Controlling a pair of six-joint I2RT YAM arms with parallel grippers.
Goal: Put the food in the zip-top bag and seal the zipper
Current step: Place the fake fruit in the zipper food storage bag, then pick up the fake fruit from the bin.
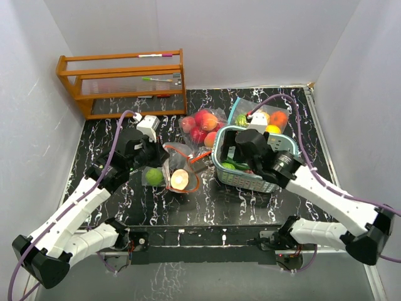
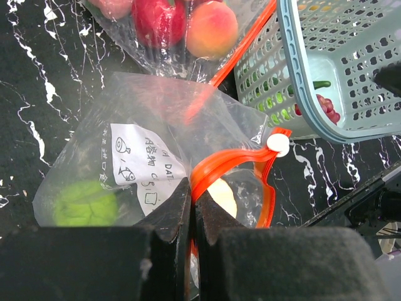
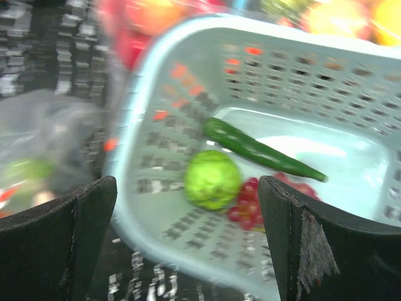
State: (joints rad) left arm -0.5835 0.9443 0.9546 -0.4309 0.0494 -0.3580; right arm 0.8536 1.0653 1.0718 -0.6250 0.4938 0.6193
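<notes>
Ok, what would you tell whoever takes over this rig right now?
Left gripper: shut on the orange zipper rim of the clear plastic zip-top bag.
Right gripper: open, empty, over the teal slatted plastic basket.
Done: a round green fruit and a pale piece are bagged.
To do: bumpy green fruit, long green pepper and red grapes in the basket; zipper unsealed.

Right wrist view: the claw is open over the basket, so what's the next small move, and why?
Probably lower the right claw onto the round green fruit and close. Its jaws stand wide open above the teal basket, the fruit lies almost between them, and the left claw pinches the bag's orange zipper rim, holding the mouth open.
</notes>
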